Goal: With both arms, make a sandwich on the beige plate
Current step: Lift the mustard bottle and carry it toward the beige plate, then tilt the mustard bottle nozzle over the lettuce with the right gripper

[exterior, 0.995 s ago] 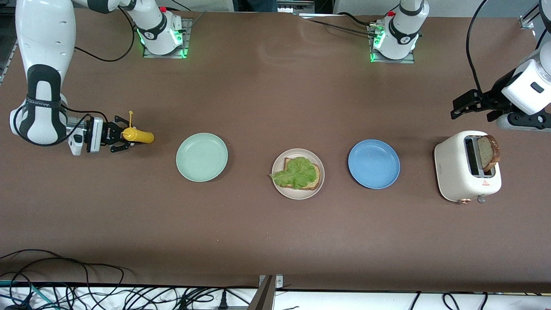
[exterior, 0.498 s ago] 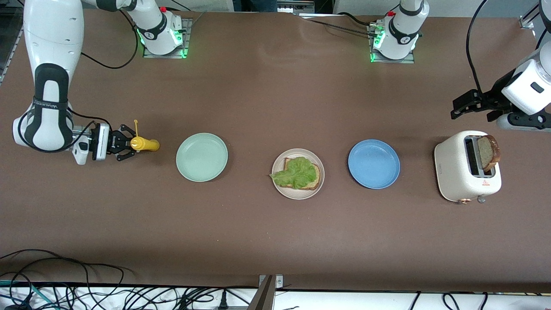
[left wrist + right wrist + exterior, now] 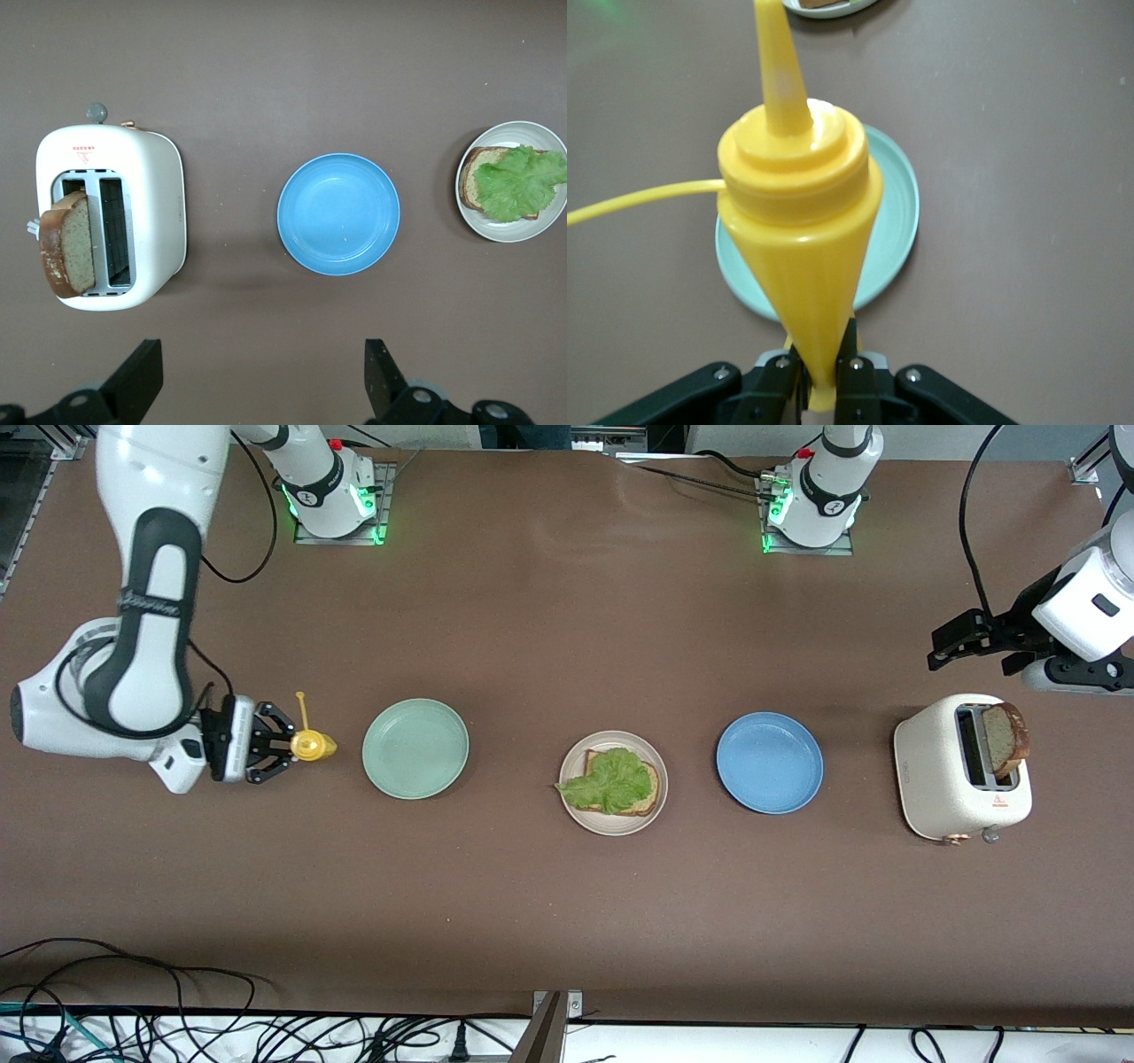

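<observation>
2 arms show in the front view: the right gripper (image 3: pixel 276 746) is clenched on a yellow mustard bottle (image 3: pixel 312 745) at the right arm's end of the desk, base pointing along the row toward the mint green plate (image 3: pixel 415 747) and the beige plate (image 3: pixel 613 782), where 1 bread slice (image 3: pixel 651 783) lies under lettuce (image 3: pixel 608 779). In the left wrist view the waiting left gripper (image 3: pixel 261 385), fingers released, hangs by the toaster (image 3: pixel 111 217) holding the second slice (image 3: pixel 71 243), fingertips in view. In the right wrist view the bottle hides much of the mint plate, and the beige plate is nearly out of frame.

a robotics lab: arm bases (image 3: pixel 335 487) bolted to a brown table (image 3: pixel 549 629), loose cables (image 3: pixel 177 1019) along its edge.
</observation>
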